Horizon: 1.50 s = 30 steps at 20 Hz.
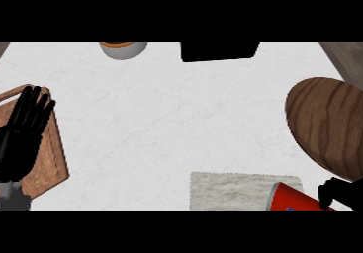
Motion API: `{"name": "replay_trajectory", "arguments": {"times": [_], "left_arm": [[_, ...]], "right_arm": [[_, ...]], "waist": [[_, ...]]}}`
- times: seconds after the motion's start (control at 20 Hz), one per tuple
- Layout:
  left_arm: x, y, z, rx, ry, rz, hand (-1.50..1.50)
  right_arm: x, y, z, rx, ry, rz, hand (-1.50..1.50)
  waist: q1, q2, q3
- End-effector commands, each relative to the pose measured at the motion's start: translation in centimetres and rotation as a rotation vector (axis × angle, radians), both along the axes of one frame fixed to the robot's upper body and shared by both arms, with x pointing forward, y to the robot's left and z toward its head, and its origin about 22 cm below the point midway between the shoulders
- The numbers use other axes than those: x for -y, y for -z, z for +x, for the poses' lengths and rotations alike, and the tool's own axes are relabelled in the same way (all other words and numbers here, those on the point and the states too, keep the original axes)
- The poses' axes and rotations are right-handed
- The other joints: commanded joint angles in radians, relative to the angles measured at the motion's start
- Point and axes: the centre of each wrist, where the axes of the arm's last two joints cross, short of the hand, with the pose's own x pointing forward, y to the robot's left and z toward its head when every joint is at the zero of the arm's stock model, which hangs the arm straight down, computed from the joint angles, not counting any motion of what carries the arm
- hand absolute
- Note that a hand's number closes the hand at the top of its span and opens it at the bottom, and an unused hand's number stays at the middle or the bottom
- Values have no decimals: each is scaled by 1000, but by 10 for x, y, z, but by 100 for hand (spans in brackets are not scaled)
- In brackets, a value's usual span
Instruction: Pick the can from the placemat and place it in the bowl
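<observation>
— Red can (295, 197), where is it?
— Lying tilted on the pale placemat (228, 190) at the near edge of the white table (176, 118), with the right hand (343, 193) touching its right side; I cannot tell how its fingers stand.
— And the left hand (22, 131)?
— Open, fingers straight, over the brown cutting board (49, 163) at the left.
— The bowl?
— Wooden bowl (331, 128) sits further right. Farthest off stand a cup (123, 49) and a black box (219, 51).

Bare counter (176, 118) lies between placemat (228, 190) and wooden bowl (334, 126).
</observation>
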Motion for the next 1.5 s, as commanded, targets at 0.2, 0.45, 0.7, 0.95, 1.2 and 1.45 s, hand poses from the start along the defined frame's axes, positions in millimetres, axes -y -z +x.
{"name": "replay_trajectory", "arguments": {"times": [0.2,0.45,0.7,0.95,1.2,1.45], "left_arm": [[-9,-1,-10,22,4,19,0],[11,-1,3,3,31,-6,0],[27,3,0,27,56,10,0],[12,3,7,44,80,0,0],[17,-11,4,34,115,12,0],[28,-3,14,52,144,12,0]], "right_arm": [[36,-45,19,231,196,74,150],[71,-60,33,253,308,151,150],[103,-78,43,278,409,238,150],[152,-59,54,285,459,305,150],[171,-71,86,266,456,360,150],[185,-50,123,227,488,285,150]], "waist": [[-7,-1,-1],[21,7,-1],[56,13,-1],[96,23,0],[117,24,0],[139,31,0]]}}
